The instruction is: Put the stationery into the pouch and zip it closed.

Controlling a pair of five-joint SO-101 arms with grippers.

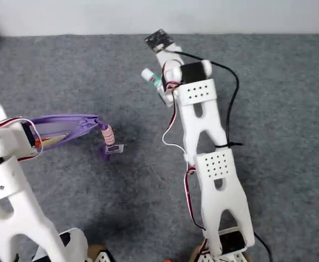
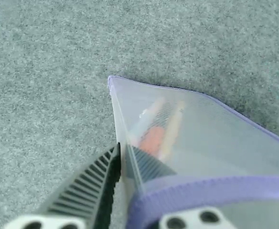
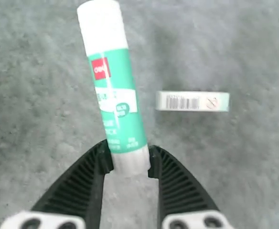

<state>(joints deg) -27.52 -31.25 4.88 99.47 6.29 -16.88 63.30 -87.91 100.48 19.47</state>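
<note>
- My left fingers (image 2: 115,164) are clamped on the edge of the purple pouch (image 2: 201,138). Pens show through its mesh just past the fingertips.
- My right fingers (image 3: 106,160) pinch the glue stick (image 3: 112,90) by its base. A flat white item (image 3: 192,101) lies on the grey bench (image 3: 34,71) near the stick.
</note>
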